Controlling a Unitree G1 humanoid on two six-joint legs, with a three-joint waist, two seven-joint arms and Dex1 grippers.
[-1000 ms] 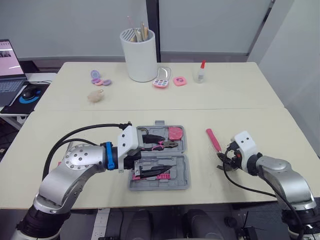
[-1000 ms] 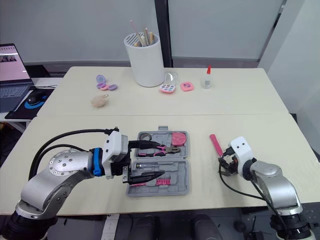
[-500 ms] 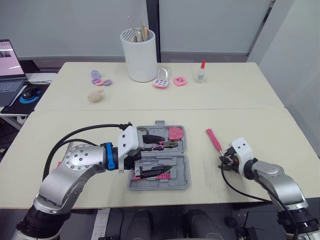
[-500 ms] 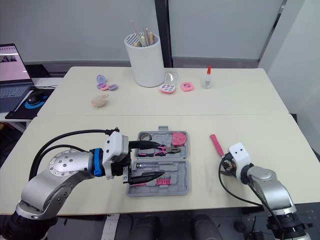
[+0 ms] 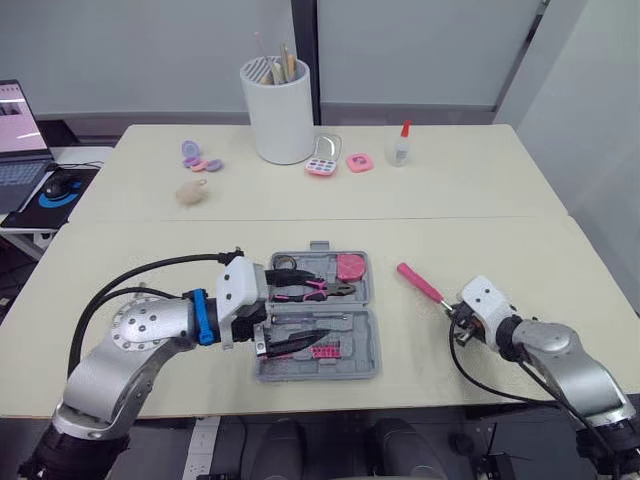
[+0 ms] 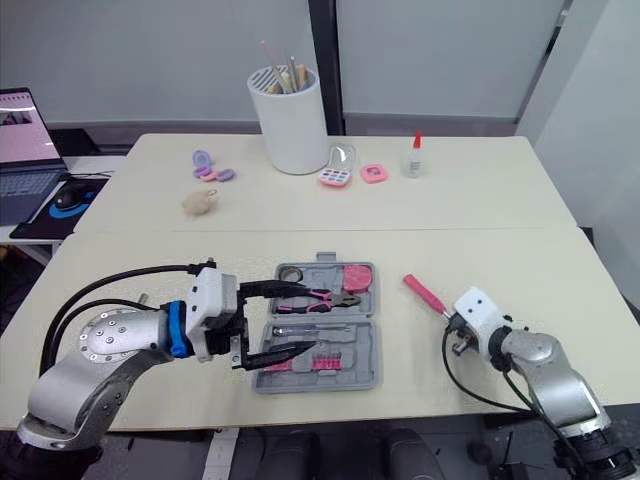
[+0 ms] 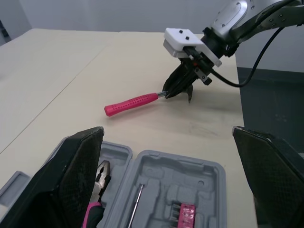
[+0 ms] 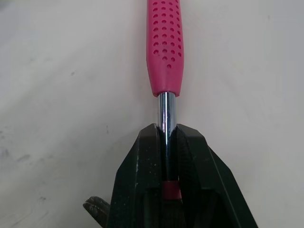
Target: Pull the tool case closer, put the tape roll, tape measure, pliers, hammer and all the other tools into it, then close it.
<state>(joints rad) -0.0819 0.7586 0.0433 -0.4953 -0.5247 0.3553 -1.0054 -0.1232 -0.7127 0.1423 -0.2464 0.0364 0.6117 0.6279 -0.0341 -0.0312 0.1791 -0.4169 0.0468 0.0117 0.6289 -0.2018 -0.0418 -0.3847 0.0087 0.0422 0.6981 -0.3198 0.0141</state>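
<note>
Right pincer clamped on the chrome shaft of the pink-handled hammer, near the front-right edge of the beige desk. Handle points toward the open grey plastic tool case, mid front edge. Left pincer: fingers wide apart over the case's left side.

I see the right gripper clamped on the hammer, a tool with a pink dimpled rubber grip and a chrome steel shaft. The two black fingers press against opposite sides of the shaft, just short of the grip's end. A pink band sits between the fingers, further back from their tips. Beside the gripper a dark curved piece protrudes; I cannot identify it. The hammer lies over a pale beige tabletop.
</note>
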